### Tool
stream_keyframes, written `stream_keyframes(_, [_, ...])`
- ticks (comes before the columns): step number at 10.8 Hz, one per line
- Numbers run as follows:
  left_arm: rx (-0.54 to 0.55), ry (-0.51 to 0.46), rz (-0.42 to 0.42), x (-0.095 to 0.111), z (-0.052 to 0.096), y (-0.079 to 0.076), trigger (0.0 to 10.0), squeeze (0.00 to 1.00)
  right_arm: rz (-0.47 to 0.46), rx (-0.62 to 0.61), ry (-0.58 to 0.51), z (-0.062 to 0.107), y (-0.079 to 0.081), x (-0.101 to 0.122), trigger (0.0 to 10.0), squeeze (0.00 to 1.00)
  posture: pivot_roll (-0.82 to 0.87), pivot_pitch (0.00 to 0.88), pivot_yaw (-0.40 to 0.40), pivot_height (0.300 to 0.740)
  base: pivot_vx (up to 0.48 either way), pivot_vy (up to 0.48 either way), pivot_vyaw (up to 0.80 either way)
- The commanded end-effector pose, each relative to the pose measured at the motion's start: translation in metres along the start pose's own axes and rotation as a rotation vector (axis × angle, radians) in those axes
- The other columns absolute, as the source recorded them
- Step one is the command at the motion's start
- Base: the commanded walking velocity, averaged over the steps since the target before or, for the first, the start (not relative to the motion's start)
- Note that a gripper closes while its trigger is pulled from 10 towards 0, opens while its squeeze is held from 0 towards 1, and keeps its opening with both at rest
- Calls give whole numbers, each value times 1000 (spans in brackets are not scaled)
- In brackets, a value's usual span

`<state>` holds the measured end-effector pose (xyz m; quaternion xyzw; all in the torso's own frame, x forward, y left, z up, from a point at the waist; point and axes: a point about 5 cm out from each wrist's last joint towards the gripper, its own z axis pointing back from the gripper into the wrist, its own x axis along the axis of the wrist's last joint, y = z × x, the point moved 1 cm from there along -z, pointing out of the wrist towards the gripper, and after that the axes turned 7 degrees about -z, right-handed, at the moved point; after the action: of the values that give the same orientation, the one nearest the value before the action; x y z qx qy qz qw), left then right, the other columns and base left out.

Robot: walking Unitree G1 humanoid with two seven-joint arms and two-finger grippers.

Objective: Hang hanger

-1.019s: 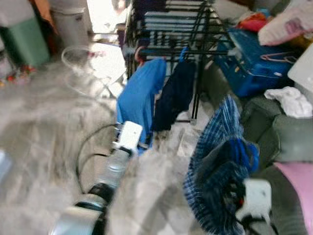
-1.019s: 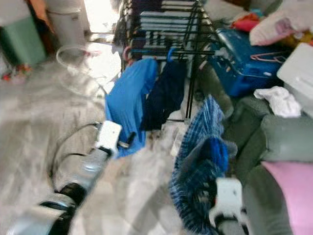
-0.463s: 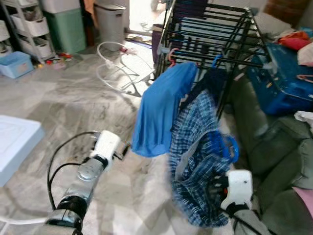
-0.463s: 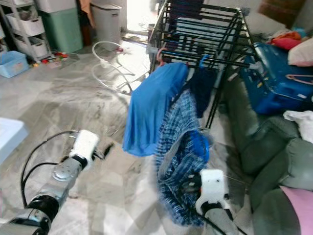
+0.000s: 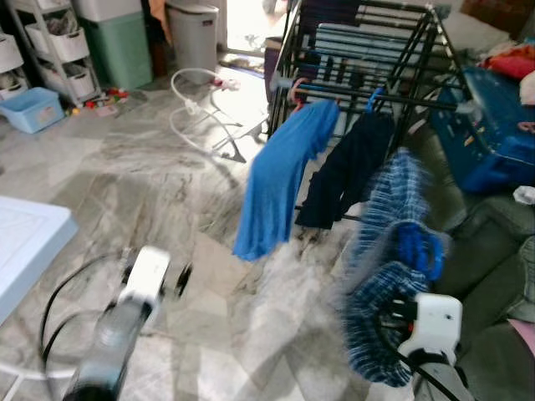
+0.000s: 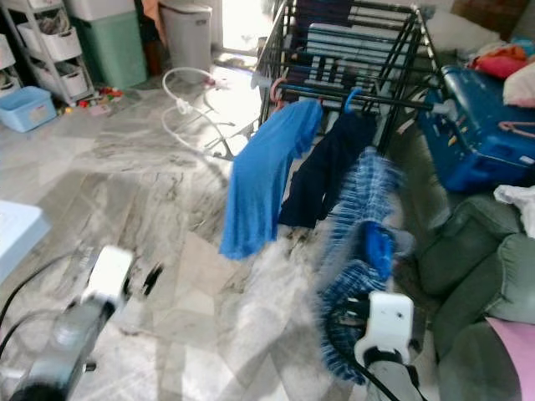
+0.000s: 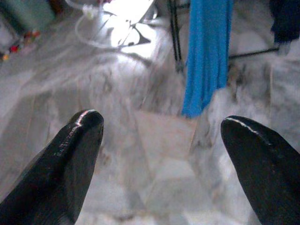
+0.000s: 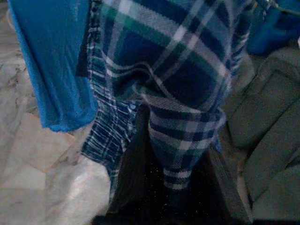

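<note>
A blue-and-white plaid shirt [image 5: 393,276] on a blue hanger [image 5: 415,248] hangs blurred from my right gripper [image 5: 391,320], which is shut with the cloth draped over its fingers [image 8: 133,180]. It is to the right of and below the black drying rack [image 5: 368,58]. On the rack's front rail [image 5: 380,94] hang a bright blue shirt [image 5: 280,175] and a dark navy garment [image 5: 347,171]. My left gripper [image 7: 161,140] is open and empty, low over the marble floor [image 5: 125,184], left of the blue shirt.
A grey-green sofa [image 5: 493,242] and a blue case [image 5: 493,125] stand at the right. A white hose [image 5: 196,109] lies on the floor to the left of the rack. A bin [image 5: 194,25], drawers [image 5: 113,38] and a blue basket [image 5: 29,109] line the far left; a white board [image 5: 21,242] lies nearer.
The plaid shirt has swung right, away from the front of the blue shirt, and is blurred. My left arm has dropped lower and nearer. The view has shifted slightly.
</note>
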<state>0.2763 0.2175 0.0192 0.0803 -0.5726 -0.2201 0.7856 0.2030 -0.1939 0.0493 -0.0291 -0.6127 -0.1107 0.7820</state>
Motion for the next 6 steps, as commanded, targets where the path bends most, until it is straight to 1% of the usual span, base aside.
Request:
stream_keyframes(1, [15,-44,-13,10,-1,2,10000,0,-18,-38,-67,3,-7,12,0,0,103,36,-60,740,0,0,0])
stream_keyframes(2, [14,-55,-15,12,-6,2,10000,0,-33,-62,-89,8,-10,16,0,0,87,43,-50,740,0,0,0])
stream_keyframes(3, [-60,-57,-29,13,-10,-6,10000,0,-52,-84,-96,16,-11,15,0,0,51,52,-39,740,0,0,0])
stream_keyframes(4, [-79,-59,-23,13,-11,-9,10000,0,-53,-84,-98,19,-11,15,0,0,42,52,-34,740,0,0,0])
stream_keyframes(5, [-94,-58,13,16,-17,-14,10000,0,-49,-85,-88,23,-11,12,0,0,21,48,-33,740,0,0,0])
stream_keyframes(6, [-112,-69,22,21,-21,-19,10000,0,-45,-73,-91,24,-9,14,0,0,9,43,-30,740,0,0,0])
